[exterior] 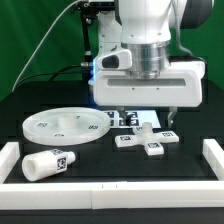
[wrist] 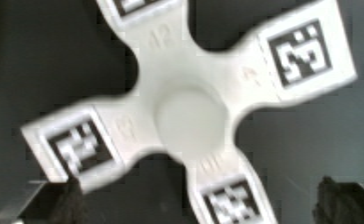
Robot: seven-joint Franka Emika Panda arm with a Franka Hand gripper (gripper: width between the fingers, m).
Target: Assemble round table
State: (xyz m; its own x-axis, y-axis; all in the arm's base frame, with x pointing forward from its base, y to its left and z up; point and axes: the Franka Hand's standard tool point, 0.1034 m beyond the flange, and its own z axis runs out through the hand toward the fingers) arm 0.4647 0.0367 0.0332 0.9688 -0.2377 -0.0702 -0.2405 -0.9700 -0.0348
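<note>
The large round white disc (exterior: 65, 126) lies flat at the exterior view's left. The short tagged cylindrical leg (exterior: 46, 162) lies on its side in front of it. A white cross-shaped part with square tags on its arms (exterior: 148, 138) lies at centre right and fills the wrist view (wrist: 188, 115). My gripper (exterior: 145, 115) hangs just above this cross-shaped part. In the wrist view the gripper (wrist: 200, 205) is open, its dark fingertips (wrist: 54, 200) wide apart on either side of one arm of the cross. It holds nothing.
Long white border rails run along the left (exterior: 8, 160), front (exterior: 110, 192) and right (exterior: 213, 160). The marker board (exterior: 130, 118) lies behind the cross-shaped part, partly hidden by my gripper. The tabletop is black with a green backdrop behind.
</note>
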